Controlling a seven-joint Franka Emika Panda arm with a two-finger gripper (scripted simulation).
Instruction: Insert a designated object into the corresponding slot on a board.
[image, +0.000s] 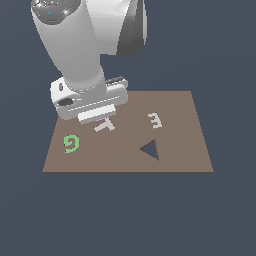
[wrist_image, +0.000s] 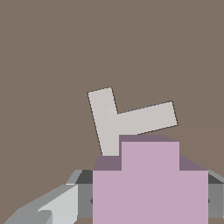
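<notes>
The pale pink-lilac designated object (wrist_image: 150, 179) fills the near part of the wrist view, wedged between grey fingers (wrist_image: 84, 197), so my gripper (wrist_image: 149, 201) is shut on it. In the exterior view only a lilac sliver of the piece (image: 101, 121) shows under the gripper (image: 98, 119), which hangs low over the brown board (image: 180, 105) towards the exterior view's left. The piece is just above the board and overlaps the white T (wrist_image: 127, 119) in the wrist view. The slot is hidden or out of view.
On the board lie a white T (image: 106, 126) right beside the gripper, a green spiral (image: 71, 143) near the exterior view's left edge, a white E-like shape (image: 156, 120) and a dark triangular hole (image: 150, 149). The arm's bulk covers the board's far left corner.
</notes>
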